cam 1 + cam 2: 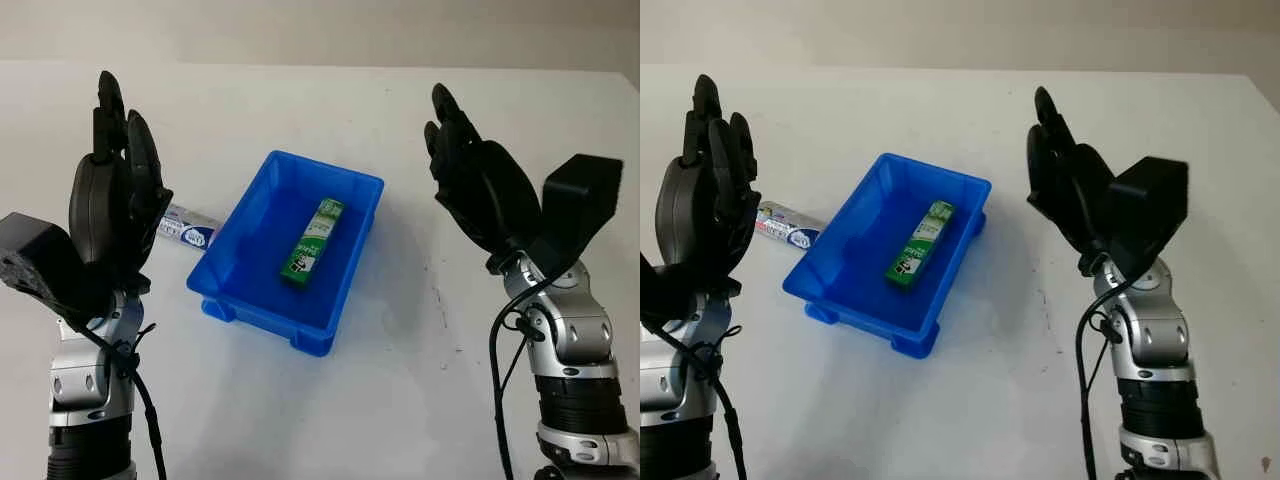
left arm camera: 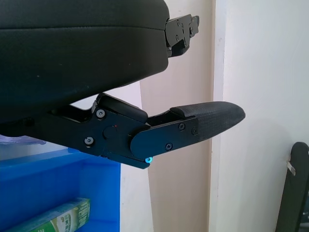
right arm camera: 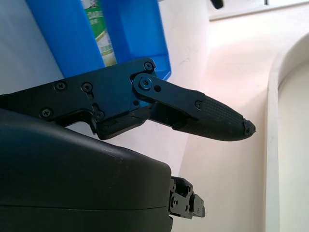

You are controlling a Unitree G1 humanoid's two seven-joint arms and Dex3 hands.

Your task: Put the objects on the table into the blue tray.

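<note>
Your green box [image 1: 312,240] lies inside the blue tray [image 1: 225,245]; the white tube [image 1: 790,227] sits on the bench [image 1: 400,400], just beside it. Left hand [image 1: 118,190] and right hand [image 1: 480,180] are raised, open (holding nothing).

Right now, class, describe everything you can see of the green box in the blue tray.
The green box is a long, slim carton, green with white panels and small print, seemingly cardboard. It lies flat on the floor of the blue tray, roughly central, lengthwise along the tray's longer sides. It looks closed and undamaged. Only the tray touches it; neither robot hand is near it.
</note>
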